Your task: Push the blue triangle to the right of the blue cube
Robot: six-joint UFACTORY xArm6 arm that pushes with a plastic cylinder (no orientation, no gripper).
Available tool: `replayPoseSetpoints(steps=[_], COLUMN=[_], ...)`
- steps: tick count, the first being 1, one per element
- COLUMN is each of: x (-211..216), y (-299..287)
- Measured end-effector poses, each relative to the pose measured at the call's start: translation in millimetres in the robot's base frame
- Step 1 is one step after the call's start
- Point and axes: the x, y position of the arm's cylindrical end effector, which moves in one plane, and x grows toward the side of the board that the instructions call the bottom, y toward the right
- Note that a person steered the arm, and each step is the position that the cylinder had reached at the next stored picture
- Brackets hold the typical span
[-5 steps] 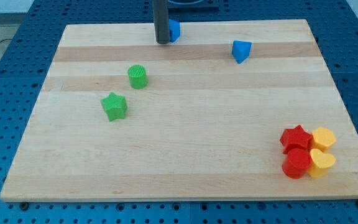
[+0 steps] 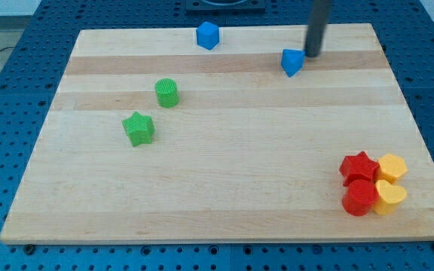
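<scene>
The blue cube point(image 2: 208, 35) sits near the top edge of the wooden board point(image 2: 224, 188), left of centre. The blue triangle point(image 2: 292, 62) lies to the cube's right and a little lower. My tip point(image 2: 312, 55) is just to the right of the blue triangle and slightly above it, very close to it; I cannot tell if it touches.
A green cylinder point(image 2: 167, 92) and a green star point(image 2: 139, 129) sit at the board's left middle. A red star point(image 2: 358, 166), red cylinder point(image 2: 360, 197), yellow hexagon point(image 2: 392, 166) and yellow heart point(image 2: 389, 196) cluster at the bottom right.
My tip moved from beside the blue cube across to the right, to the right side of the blue triangle. No block has visibly moved.
</scene>
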Motion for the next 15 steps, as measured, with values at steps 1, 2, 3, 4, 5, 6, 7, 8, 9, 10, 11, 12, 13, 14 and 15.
replayPoseSetpoints(steps=[1,2,3,4,5,6,7,8,9,10,11,12,13,14,15], x=[34.4,41.4,22.7,-1.3,9.5,48.5,56.2,25.1,7.7,6.9,-15.7,-34.2,-18.6,-9.5,-32.4], y=[1.9,-46.1,-106.2,-160.3,-176.0,-153.0,-97.6,-68.2,-64.2,-64.2,-89.0,-118.0,-115.6,-90.9,-86.0])
